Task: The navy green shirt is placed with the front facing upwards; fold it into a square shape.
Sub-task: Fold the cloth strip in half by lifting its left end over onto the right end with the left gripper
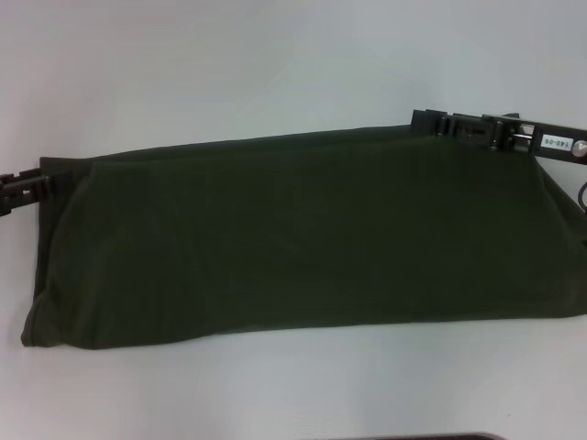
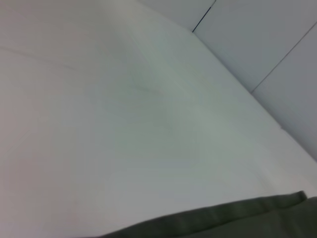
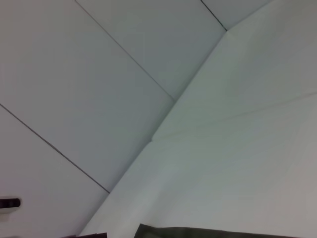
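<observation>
Left hand (image 1: 26,188): at the shirt's far-left corner, touching or just overlapping the cloth edge; only dark finger parts visible at the frame's left margin; cannot tell whether clenched on the fabric or released.

Shirt (image 1: 293,243): dark olive, lying on the white worktop (image 1: 229,73) as a long band, already folded at least once by the look of it; no lettering or neck label showing on the upper face. Long axis across the scene, left to right, tilted slightly so the right end sits farther from the robot than the left. Left end rounded and a little puffed; right end running out to the frame edge.

Left wrist view: mostly bare worktop, a strip of the shirt's hem (image 2: 233,215) along one margin; own fingers not shown.

Right wrist view: worktop and wall panels, a sliver of green cloth (image 3: 208,232) at the margin; own fingers not shown.

Right hand (image 1: 477,128): at the far-right corner, lying over the far edge of the cloth, arm reaching in from the right; grip state likewise impossible to tell.

Key relation: one hand at each end of the far long edge, shirt body lying toward the robot from both. Neither clearly nearer; each owns its own corner.

Judgement: band too long for a square; likely next, bringing one short end over toward the other, across the long axis. Risk: uneven travel of the corners skewing the fold.
</observation>
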You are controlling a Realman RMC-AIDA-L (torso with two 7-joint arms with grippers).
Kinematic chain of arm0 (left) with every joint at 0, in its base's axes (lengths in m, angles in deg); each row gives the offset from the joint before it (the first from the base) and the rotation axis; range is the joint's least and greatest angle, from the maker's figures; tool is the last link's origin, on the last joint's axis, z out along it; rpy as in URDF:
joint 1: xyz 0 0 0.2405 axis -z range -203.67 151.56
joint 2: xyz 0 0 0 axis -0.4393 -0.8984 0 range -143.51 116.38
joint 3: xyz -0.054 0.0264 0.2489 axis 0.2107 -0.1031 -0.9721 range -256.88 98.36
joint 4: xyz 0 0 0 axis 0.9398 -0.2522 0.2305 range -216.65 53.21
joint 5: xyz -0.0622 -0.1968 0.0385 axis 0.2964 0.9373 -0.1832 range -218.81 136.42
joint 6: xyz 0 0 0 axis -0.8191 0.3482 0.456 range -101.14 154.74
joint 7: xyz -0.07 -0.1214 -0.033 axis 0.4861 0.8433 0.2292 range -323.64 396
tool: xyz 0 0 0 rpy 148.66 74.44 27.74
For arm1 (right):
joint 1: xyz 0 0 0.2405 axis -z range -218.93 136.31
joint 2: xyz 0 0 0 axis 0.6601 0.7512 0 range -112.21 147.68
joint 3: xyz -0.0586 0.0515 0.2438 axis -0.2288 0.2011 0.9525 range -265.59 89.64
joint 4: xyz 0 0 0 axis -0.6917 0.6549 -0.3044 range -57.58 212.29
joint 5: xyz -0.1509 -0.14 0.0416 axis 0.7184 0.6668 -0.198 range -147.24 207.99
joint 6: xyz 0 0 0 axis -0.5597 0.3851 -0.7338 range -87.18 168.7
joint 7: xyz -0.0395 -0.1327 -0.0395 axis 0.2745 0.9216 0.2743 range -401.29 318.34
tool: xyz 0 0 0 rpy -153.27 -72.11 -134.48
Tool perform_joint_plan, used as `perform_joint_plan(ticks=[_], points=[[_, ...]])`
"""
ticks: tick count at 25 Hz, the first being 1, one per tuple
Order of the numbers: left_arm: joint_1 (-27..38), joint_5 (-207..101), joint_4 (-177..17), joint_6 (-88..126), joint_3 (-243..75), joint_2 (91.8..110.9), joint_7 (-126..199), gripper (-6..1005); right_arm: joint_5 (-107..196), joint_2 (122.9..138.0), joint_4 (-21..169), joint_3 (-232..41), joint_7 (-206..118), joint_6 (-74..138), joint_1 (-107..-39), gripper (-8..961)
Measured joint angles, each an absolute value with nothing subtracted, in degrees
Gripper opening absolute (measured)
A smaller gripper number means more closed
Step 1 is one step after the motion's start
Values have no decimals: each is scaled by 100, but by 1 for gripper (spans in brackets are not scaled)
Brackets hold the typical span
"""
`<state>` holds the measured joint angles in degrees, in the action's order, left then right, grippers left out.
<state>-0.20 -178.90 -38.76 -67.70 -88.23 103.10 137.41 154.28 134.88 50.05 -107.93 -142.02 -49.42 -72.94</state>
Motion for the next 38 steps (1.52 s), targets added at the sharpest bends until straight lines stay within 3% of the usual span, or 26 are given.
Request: perform_joint_plan(ticks=[3, 13, 38], points=[[31, -18123, -3840, -6606, -8836, 10293, 13859, 776, 15430, 13501, 5012, -10801, -14219, -4831, -7332, 353], [69, -18375, -3878, -6019, -8957, 10280, 13949, 780, 15402, 13496, 5020, -10745, -14220, -4787, -7294, 777], [200, -18744, -3886, -5699, -9482, 10299, 14324, 769, 15254, 13436, 4997, -10731, -14276, -4818, -7295, 765]])
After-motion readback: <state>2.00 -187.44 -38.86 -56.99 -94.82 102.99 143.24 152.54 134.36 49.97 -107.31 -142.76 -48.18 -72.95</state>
